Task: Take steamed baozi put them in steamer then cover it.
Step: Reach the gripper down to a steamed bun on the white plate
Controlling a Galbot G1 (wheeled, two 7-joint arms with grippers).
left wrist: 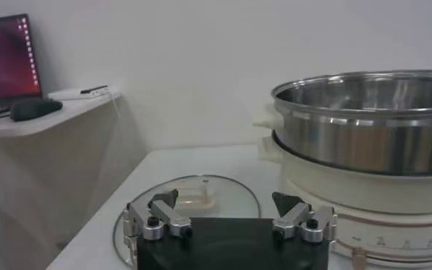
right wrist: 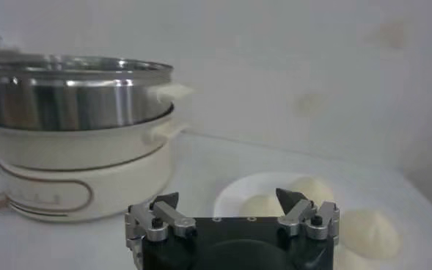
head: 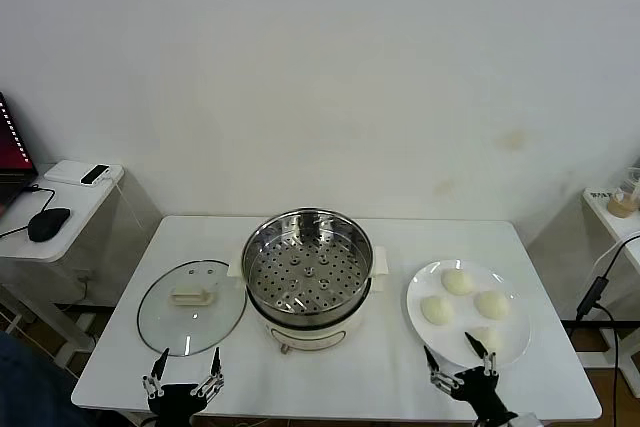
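Far left, off the main surface [head: 330, 387]: a side shelf at nine o'clock carrying a mouse and a laptop edge, no part of the job.

At about seven o'clock, left hand [head: 186, 367] parked low at the near edge, fingers spread wide, holding nothing. Just beyond it, the cover [head: 191, 307], flat on the surface, handle up, lying close beside the steamer [head: 309, 277] and seemingly clear of its side handle.

Dead centre: steamer open, perforated tray bare, no bun inside yet.

At about four o'clock: white plate [head: 512, 342] with the steamed baozi [head: 457, 281]. Right hand [head: 460, 362] low at five o'clock, fingers spread wide, empty, hovering over the plate's near rim.

Likely trouble from here:
- Soft buns squashed or dented by too firm a squeeze.
- Neighbouring buns nudged off the plate, since they sit close together.
- Bun clipped on the tall steel wall if carried across too low.
- Cover skidding on its glass if grabbed off-centre from the small handle.
- Arms crowding each other over the pot if both reach in together.

Hard to make out: the nearest bun partly masked by the right hand in the head view; both arms cut off at the bottom edge; tray hidden in both wrist views; bun count on the plate unsure from the right wrist view.
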